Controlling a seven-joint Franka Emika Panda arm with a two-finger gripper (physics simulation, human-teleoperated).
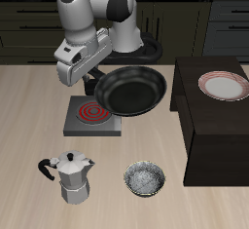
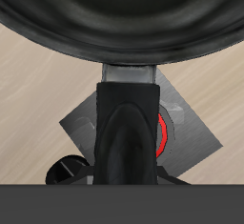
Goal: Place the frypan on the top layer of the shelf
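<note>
— What have the jaws got?
— They clamp the long handle of the round black frypan [image 1: 129,90], lifted off the table, tilted above the grey burner plate [image 1: 92,117].
— Handling?
— Rigid, likely front-heavy; the dark boxy shelf [image 1: 195,126] stands just beyond.

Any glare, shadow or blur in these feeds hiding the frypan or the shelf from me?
Exterior view: sharp, evenly lit; the frypan shows a soft sheen on its rim, and the shelf is so dark that its side faces lack detail, though the plate stands out clearly. Wrist view: the pan fills much of the frame, soft highlights only; the burner is partly hidden by the handle.
</note>
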